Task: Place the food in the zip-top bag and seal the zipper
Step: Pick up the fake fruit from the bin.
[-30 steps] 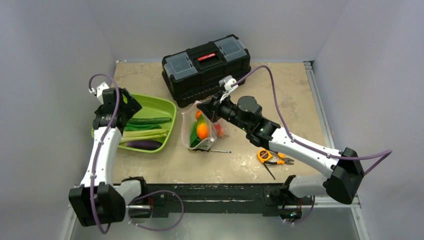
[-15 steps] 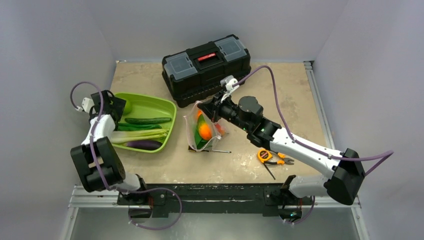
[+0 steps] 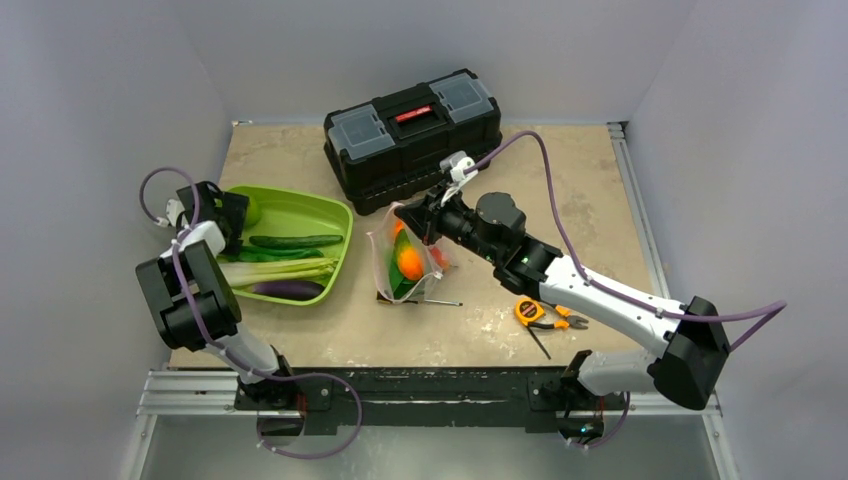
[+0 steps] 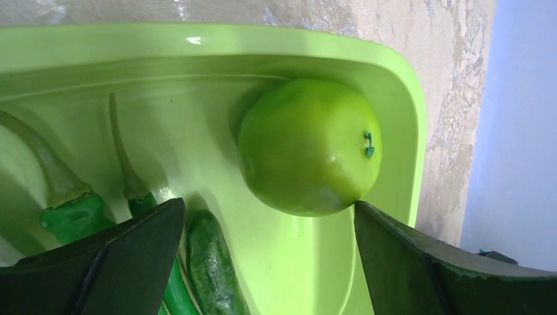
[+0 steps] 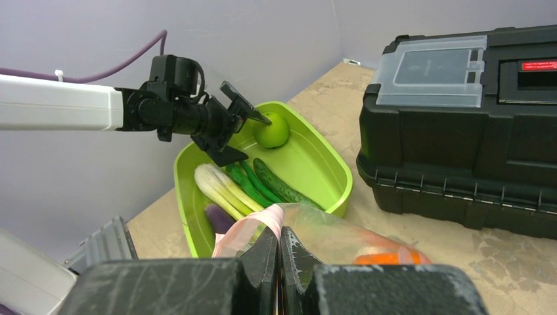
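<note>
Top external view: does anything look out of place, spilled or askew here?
Nothing is spilled. Loose tools look out of place in a food-bagging scene: a thin metal pick lies by the base of the zip-top bag, and orange hand tools lie further right.

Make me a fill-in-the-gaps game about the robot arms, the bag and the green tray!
The round green fruit before the open left gripper is an ____. The right gripper is ____ on the zip-top bag. The orange food is ____ the bag. The fruit lies in a tray coloured ____.
Missing words: apple; shut; inside; green.
</note>
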Controlling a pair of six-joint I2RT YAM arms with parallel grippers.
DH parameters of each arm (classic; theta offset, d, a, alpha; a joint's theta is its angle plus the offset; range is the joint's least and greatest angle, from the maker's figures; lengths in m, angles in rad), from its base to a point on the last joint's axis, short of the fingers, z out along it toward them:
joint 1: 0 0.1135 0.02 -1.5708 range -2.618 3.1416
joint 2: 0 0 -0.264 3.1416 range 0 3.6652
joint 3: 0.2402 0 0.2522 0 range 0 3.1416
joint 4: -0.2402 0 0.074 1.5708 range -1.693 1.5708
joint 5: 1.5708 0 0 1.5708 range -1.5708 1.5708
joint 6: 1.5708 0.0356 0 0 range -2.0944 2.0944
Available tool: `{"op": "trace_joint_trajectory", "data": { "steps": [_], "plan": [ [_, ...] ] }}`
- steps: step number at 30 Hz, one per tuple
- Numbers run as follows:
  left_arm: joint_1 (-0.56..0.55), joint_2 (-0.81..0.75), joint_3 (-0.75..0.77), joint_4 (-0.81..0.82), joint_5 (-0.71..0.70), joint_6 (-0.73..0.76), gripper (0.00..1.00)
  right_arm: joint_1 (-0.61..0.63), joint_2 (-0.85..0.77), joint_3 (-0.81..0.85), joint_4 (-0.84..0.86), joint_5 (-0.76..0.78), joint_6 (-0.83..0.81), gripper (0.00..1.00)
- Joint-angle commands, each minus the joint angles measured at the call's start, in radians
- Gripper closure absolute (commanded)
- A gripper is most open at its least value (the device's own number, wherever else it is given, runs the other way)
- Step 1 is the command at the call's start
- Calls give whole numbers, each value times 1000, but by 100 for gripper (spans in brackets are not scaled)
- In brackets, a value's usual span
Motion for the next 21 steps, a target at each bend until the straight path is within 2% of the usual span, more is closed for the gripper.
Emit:
{"op": "trace_joint_trajectory", "data": {
  "steps": [1,7,12,21],
  "plan": [
    [17,46,29,56,52,-27,0,5,-2,66,22,18,-12,100],
    [21,125,50,86,106,-15,8,5,-1,72,16,17,-14,100],
    [22,132,24,147,111,-37,18,4,-13,71,10,26,-15,100],
    [26,107,17,128,81,-15,47,5,-24,64,9,35,-22,100]
  ]
}}
